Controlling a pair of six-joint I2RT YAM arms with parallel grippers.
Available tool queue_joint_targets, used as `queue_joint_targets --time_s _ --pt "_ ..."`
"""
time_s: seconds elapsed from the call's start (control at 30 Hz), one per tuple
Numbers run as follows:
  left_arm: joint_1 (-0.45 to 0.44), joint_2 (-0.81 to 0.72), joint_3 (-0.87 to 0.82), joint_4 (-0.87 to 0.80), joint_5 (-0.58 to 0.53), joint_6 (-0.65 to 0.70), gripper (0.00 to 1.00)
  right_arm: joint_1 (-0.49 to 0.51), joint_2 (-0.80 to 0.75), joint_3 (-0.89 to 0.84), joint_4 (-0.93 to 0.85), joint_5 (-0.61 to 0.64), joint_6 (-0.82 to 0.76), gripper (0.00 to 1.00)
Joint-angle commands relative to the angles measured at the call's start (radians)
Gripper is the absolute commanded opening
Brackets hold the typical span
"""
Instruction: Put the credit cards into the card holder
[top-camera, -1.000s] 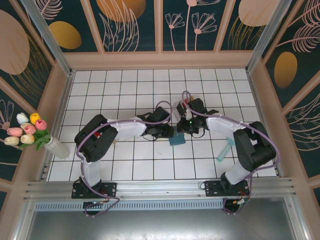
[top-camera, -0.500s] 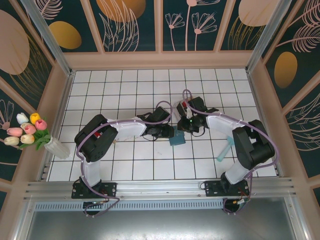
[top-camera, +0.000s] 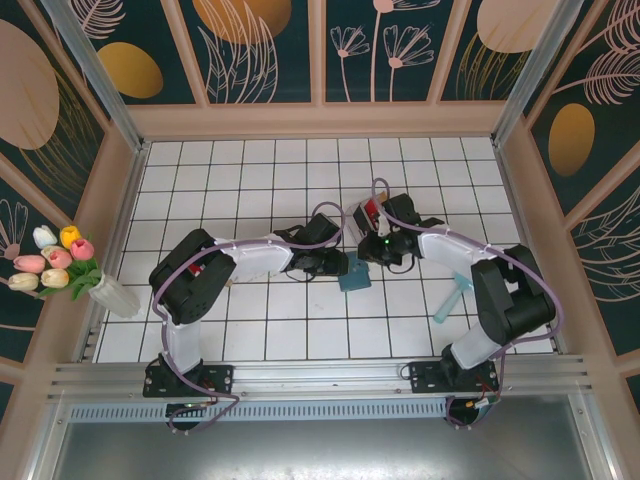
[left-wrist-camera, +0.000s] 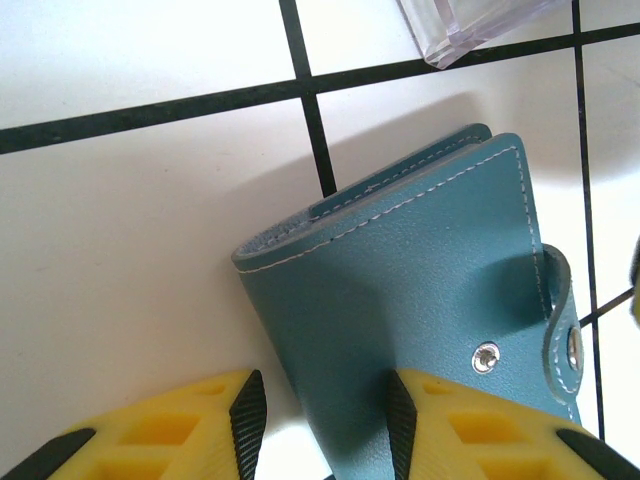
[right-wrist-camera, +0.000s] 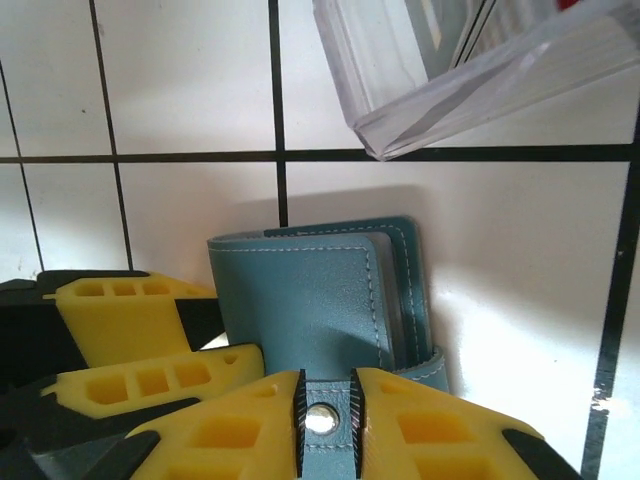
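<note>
Where the two arms meet near the middle of the table (top-camera: 250, 180), the holder (top-camera: 353, 279) lies flat on the white tiles, folded, with its teal cover up. The right pincer (right-wrist-camera: 327, 395) is narrow and stands over the holder's strap (right-wrist-camera: 428, 372) without holding it: the snap shows in the thin gap between the two yellow fingers (right-wrist-camera: 440, 440), and the strap curves from there around the holder's edge. The left pincer (left-wrist-camera: 325, 390) stands half wide at the holder's other side. The edge of the holder (left-wrist-camera: 420, 280) reaches into the gap; one finger (left-wrist-camera: 480, 425) lies against the cover, while bare table shows between the other finger and the edge, so this pincer does not clamp the holder. In the right wrist view the left fingers (right-wrist-camera: 130, 305) are just beside the holder (right-wrist-camera: 300, 300). A clear rack (right-wrist-camera: 480, 70) stands near the holder, on its far side, apart from it, and from above a red card (top-camera: 371, 208) shows in it. Well to the right lies a pale teal thing (top-camera: 452, 297); I cannot tell what it is.
</note>
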Motion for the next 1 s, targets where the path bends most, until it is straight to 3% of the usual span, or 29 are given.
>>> queue_joint_targets --time_s 0.0,0.37,0.97 --pt "-0.006 0.031 -0.02 -0.02 -0.033 0.022 0.41 -0.009 -0.003 -0.025 -0.021 -0.039 -0.027 0.22" --pt "-0.006 0.036 -0.015 -0.019 -0.028 0.02 0.41 0.026 0.072 -0.004 0.003 -0.075 -0.045 0.22" --pt "-0.006 0.036 -0.02 -0.009 -0.024 0.017 0.38 0.085 0.127 0.033 -0.074 0.023 -0.053 0.18"
